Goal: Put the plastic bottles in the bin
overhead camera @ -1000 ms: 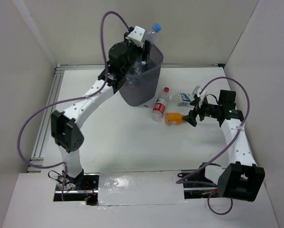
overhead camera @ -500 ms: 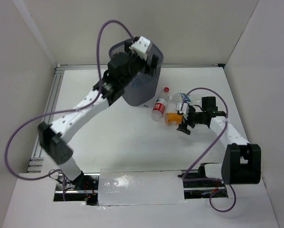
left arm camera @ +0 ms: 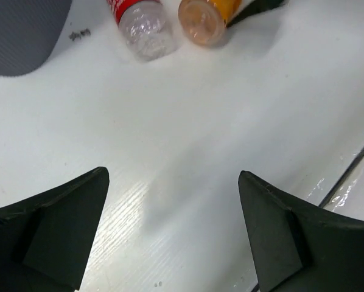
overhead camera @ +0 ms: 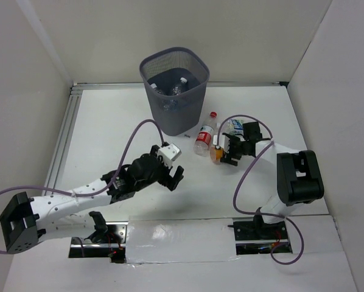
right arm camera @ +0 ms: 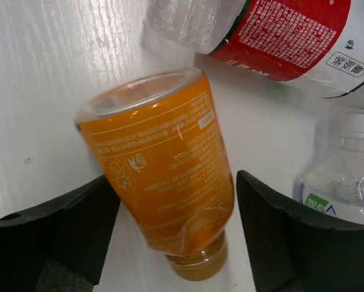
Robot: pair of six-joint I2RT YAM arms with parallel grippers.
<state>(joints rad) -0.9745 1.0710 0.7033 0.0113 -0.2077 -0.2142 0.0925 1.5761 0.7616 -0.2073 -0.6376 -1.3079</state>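
My left gripper (overhead camera: 171, 179) hangs low over the white table (overhead camera: 109, 134), near and left of the middle, with its fingers spread wide and nothing between them. My right gripper (right arm camera: 175, 179) lies at the table's right, its fingers apart on either side of the orange plastic bottle (right arm camera: 157, 176), which lies on its side. One finger (right arm camera: 60, 225) sits against the bottle's flank and the other is just beside it, so I have not clamped it. The clear bottle with the red label and cap (overhead camera: 204, 137) lies just to the far left of the orange one. A clear bottle with a blue-green label (overhead camera: 234, 126) lies just beyond my right gripper. The tall dark grey mesh bin (overhead camera: 176, 109) stands upright at the far middle with clear bottles (overhead camera: 173, 88) inside.
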